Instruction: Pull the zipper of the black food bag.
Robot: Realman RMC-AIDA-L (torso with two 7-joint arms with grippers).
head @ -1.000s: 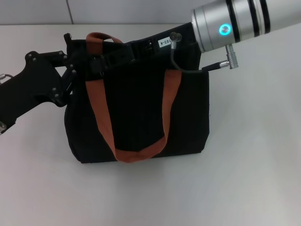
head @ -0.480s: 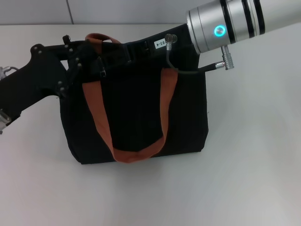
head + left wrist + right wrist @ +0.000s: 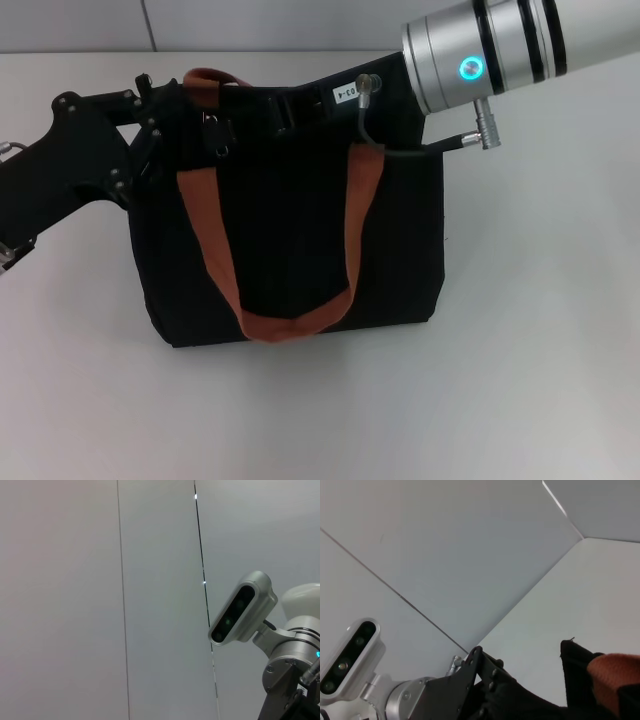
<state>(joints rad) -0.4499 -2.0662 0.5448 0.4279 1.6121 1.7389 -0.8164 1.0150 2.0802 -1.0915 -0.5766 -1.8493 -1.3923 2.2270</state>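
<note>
The black food bag (image 3: 290, 240) stands in the middle of the white table, with its orange-brown handles (image 3: 295, 325) hanging over the front. A small silver tab, the zipper (image 3: 221, 148), hangs at the bag's top left, by the handle. My left gripper (image 3: 165, 110) is pressed against the bag's top left corner, right beside the tab. It also shows in the right wrist view (image 3: 487, 680), next to the bag's corner (image 3: 575, 657). My right gripper (image 3: 300, 105) lies along the bag's top edge from the right, black against black.
The silver right forearm (image 3: 490, 50) with its cable (image 3: 375, 130) hangs over the bag's top right corner. The white table (image 3: 540, 330) extends around the bag. A grey wall (image 3: 100, 600) stands behind the table.
My left gripper has stayed at the bag's top left corner. The bag's left side has shifted slightly left. The right arm has barely moved.
</note>
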